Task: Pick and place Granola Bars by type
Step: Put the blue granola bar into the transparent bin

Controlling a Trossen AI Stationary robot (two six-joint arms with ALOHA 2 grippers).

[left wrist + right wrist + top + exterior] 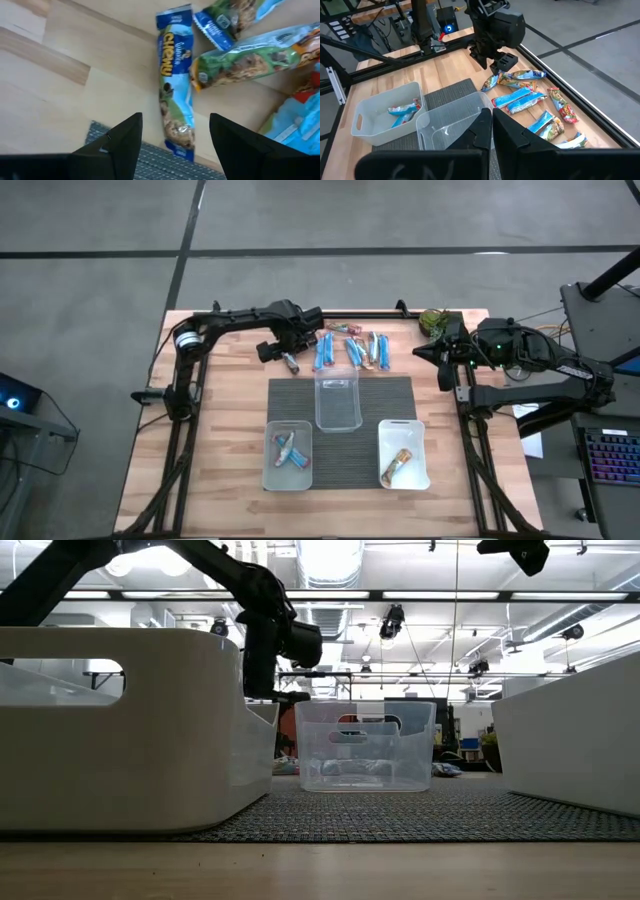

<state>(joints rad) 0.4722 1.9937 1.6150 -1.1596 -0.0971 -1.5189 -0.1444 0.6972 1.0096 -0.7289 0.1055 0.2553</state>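
1. Two spread fingers of the left gripper (pixel 172 137) hover over a blue granola bar (pixel 175 85) on the wood, holding nothing.
2. Right gripper (pixel 491 131) waits closed by the table's right edge.
3. Remaining Granola Bars (pixel 358 348) lie behind the clear tub (pixel 338 400).

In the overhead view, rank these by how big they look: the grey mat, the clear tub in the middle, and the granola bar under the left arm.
1. Grey mat, largest by far.
2. Clear tub, standing on the mat.
3. Granola bar under the left gripper, smallest.
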